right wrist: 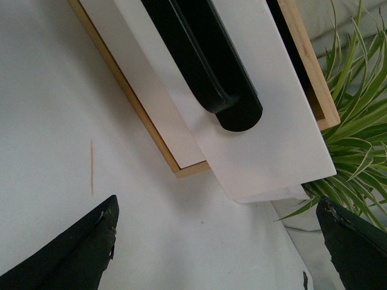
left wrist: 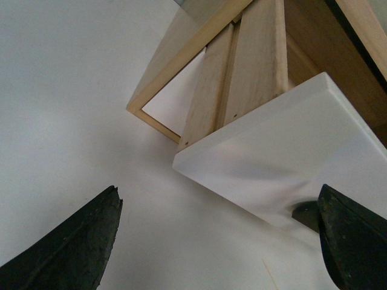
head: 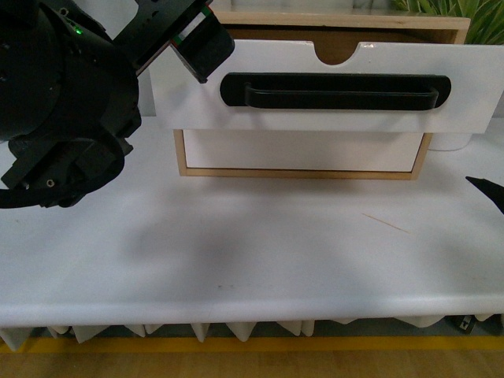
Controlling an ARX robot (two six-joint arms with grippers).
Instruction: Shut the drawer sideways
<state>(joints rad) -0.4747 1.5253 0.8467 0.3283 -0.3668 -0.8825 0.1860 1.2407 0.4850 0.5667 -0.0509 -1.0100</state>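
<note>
Front view: drawer [head: 331,118] pulled out; left gripper [left wrist: 219,199] released beside its end, right gripper [right wrist: 217,208] released

White table [head: 236,260], matte, w/ rounded front edge. Light-wood cabinet [head: 299,173] sits on it toward the back, approx. centred. Thin orange-brown mark [head: 386,224] on the surface, front-right of cabinet. Plant [head: 445,9] in white pot at cabinet's right rear.

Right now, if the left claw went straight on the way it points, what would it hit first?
Most likely the drawer. The end corner of its pulled-out white front sits straight ahead, in the gap of the open left claw. Depth is unclear in the wrist view, so I can't tell how near it is.
</note>
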